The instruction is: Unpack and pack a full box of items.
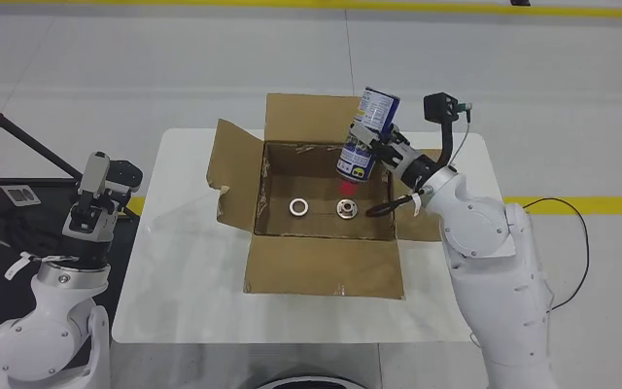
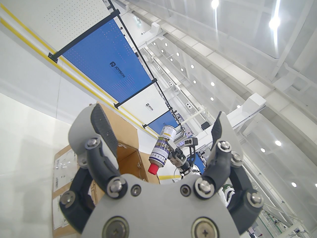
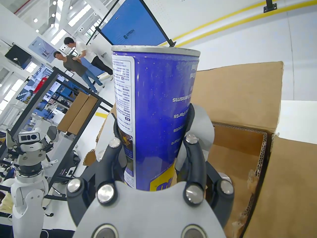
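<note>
closest to the lens, the right hand [image 3: 153, 122] was seen clamped around the body of the blue spray can [image 3: 158, 75]. the can was held upside down and tilted, its red cap [image 1: 347, 171] pointed down over the right rear part of the open cardboard box [image 1: 326, 267]. on the box floor a metal ring [image 1: 299, 206] and a second round metal part [image 1: 344, 207] lay near each other, the second almost under the cap. a slip of the smooth can through the pads was judged the main risk, since it would be dropped cap-first onto those parts. the cap or the wrist could also be caught on the right wall if the can were swung sideways while low. whether the can was going in or out could not be told. open room was judged best straight up, and over the bare floor beside the ring. the left hand [image 2: 158, 111] was held with jaws spread and nothing between them, off the left edge of the bench [image 1: 185, 253], well apart from the box.
</note>
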